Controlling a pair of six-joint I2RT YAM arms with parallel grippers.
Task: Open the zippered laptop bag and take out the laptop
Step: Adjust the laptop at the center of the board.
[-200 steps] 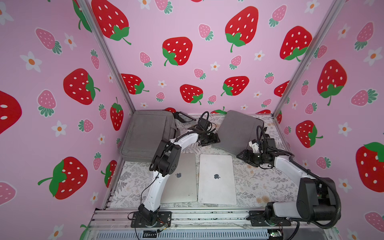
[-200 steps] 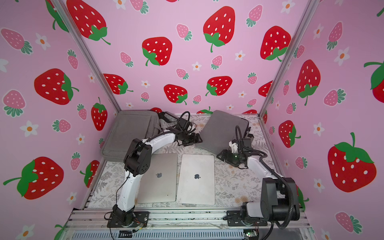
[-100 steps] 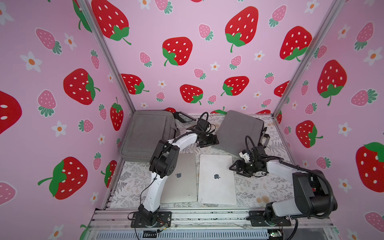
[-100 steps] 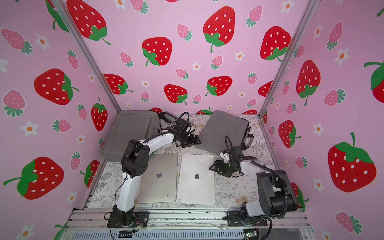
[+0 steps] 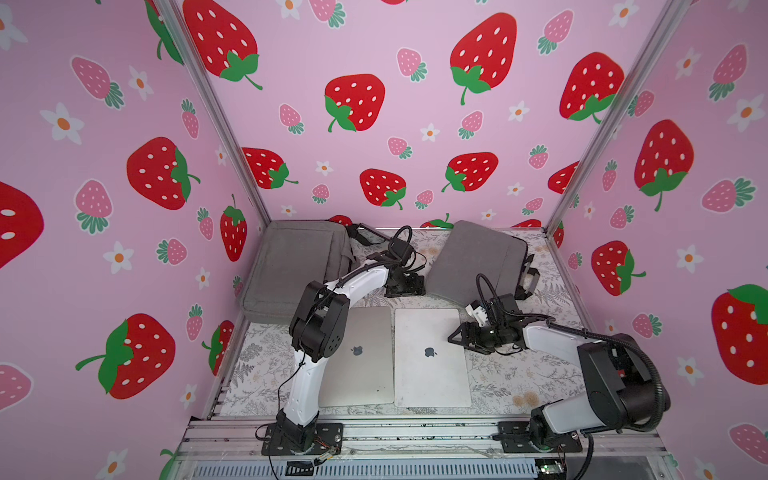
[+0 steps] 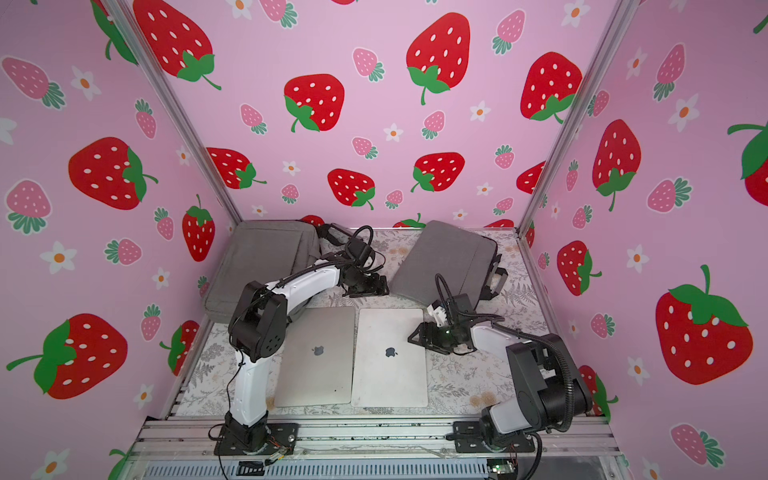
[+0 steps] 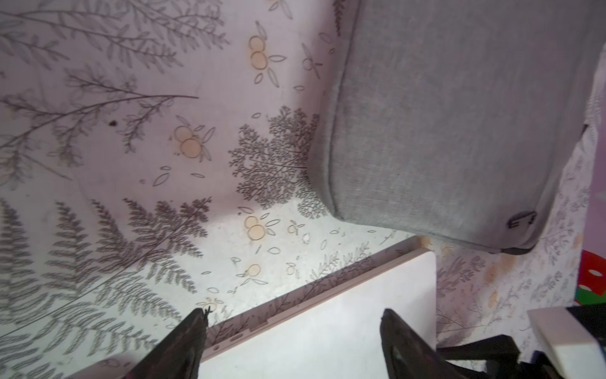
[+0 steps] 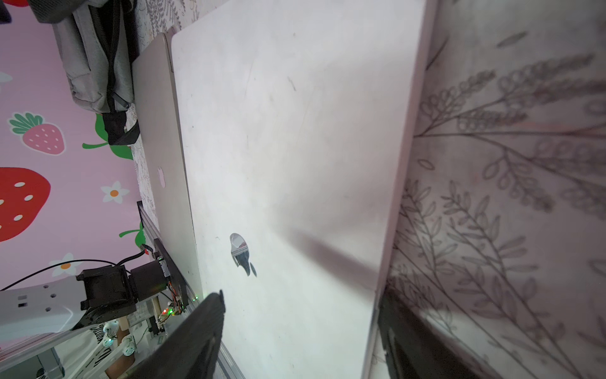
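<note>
Right jaws gape astride the white laptop (image 8: 288, 147) edge.

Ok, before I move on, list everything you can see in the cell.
laptop bags: 2, grey, table's back; left bag, right bag.
laptops: 2, closed, side by side in front; silver laptop, white laptop.
tablecloth: 1, pale leaf print, covering table.
walls: 3, pink with strawberries, surrounding.
rail: 1, metal, front edge.
arms: 2, white and black, on rail; left arm, right arm.
left claw: 1, black, open, by white laptop's back edge.
right claw: 1, black, open, at white laptop's right edge.
</note>
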